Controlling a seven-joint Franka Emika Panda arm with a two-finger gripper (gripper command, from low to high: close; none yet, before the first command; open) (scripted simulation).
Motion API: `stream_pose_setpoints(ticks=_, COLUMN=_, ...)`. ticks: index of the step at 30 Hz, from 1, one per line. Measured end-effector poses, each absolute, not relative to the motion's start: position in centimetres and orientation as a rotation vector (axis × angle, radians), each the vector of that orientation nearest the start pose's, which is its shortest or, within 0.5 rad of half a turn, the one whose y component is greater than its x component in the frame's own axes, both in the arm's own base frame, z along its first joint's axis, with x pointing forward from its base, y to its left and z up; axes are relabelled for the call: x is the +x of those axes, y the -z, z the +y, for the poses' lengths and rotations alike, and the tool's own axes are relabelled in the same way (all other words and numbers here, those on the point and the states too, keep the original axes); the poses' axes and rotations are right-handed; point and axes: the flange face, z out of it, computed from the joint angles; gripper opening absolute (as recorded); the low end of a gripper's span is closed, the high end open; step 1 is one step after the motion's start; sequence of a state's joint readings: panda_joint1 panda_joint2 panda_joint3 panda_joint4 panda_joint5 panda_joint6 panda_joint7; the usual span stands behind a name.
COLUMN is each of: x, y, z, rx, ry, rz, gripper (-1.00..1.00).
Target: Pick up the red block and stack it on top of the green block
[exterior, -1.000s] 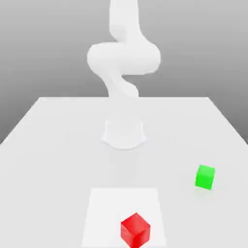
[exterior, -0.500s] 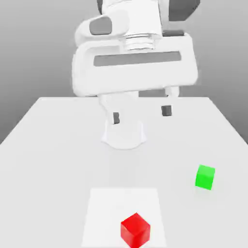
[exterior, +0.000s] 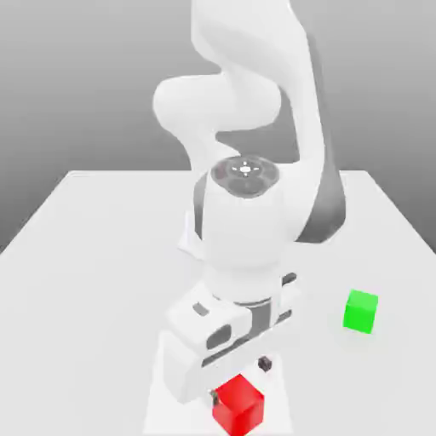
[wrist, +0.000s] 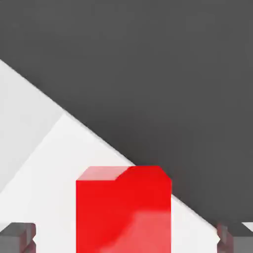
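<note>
- Red fills the space between the fingers now: the red block (exterior: 238, 404) sits directly under the hand (exterior: 239, 379), which a second ago was nowhere near it and half a second ago hung high over the worktop (exterior: 94, 281).
- The hand has swung down and stands wide, its dark fingertips (wrist: 17, 236) flanking the cube on either side without touching it, as the hand view shows; nothing is held.
- By my reading, the approach is nearly done and closing on the cube comes next; the lift and stack remain.
- The green block (exterior: 361, 310) rests well off to the side of the hand, apart from the red one, unmoved.
- Both cubes are smooth, matte and sharp-edged; the arm is glossy white, rounded casing; the red cube lies on a paler square patch (exterior: 170, 358) of the flat grey-white worktop.
</note>
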State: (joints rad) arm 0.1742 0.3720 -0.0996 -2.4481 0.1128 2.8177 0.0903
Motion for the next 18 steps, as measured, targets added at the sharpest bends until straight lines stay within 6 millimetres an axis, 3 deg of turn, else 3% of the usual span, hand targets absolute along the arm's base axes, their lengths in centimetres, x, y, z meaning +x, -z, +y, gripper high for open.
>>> stream_pose_setpoints(ticks=7, x=47.8, y=-15.0, z=2.7, rx=-3.136, ry=-0.001, rz=0.181, gripper=-1.0)
stream_pose_setpoints(ticks=12, x=47.6, y=-20.4, z=3.3, rx=-3.135, ry=-0.003, rz=0.162, gripper=-1.0)
stream_pose_setpoints(ticks=15, x=43.9, y=-22.0, z=10.5, rx=-3.118, ry=-0.019, rz=-0.1, gripper=-1.0)
stream_pose_setpoints(ticks=17, x=39.4, y=-22.8, z=17.4, rx=-3.089, ry=-0.027, rz=-0.387, gripper=-1.0)
stream_pose_setpoints(ticks=18, x=37.2, y=-23.2, z=19.6, rx=-3.074, ry=-0.028, rz=-0.496, gripper=-1.0)
